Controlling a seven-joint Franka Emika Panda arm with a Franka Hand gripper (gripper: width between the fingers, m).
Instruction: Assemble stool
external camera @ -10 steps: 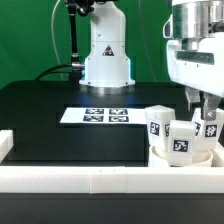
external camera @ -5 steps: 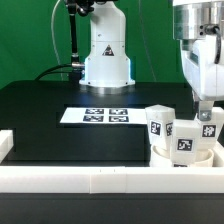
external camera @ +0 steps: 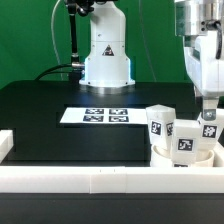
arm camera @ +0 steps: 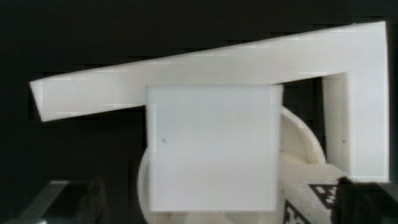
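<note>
The round white stool seat lies at the exterior view's right, against the front rail. Three short white tagged legs stand on it: one to the exterior view's left, one in the middle and one to the right. My gripper hangs just over the right leg, fingers pointing down. In the wrist view a plain white leg face fills the space between my dark fingers, with gaps on both sides; the gripper is open. The seat's curved rim shows behind the leg, and a tagged leg stands beside it.
The marker board lies mid-table before the robot base. White border rails run along the front and the exterior view's left. The rail corner shows in the wrist view close behind the seat.
My gripper has opened wider and barely moved, staying over the right leg. The legs and seat have turned slightly.
</note>
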